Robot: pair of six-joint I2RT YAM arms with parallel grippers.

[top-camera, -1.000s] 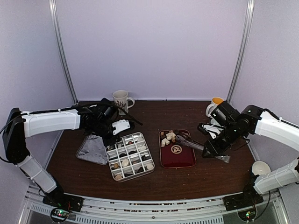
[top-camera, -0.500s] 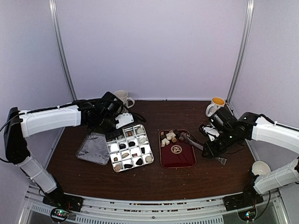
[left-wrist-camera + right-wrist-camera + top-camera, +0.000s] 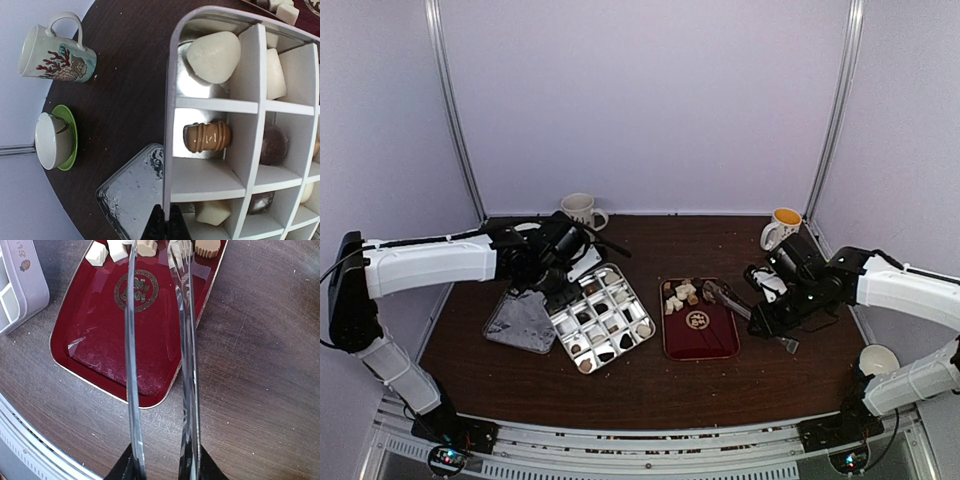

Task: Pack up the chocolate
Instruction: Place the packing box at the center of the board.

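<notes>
Nothing legible: the gold emblem (image 3: 136,290) on the red tray (image 3: 100,355) and dark marks (image 3: 21,259) on the box (image 3: 27,290) are blurred.

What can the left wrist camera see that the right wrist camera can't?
Only the left wrist view shows the coral-patterned mug, the white cup on a green saucer, the silvery lid, and chocolates sitting in their compartments, like the tan ridged one. Only the right wrist view shows the metal tongs held by the right gripper. Both show the white divided box and the dark wooden table.
</notes>
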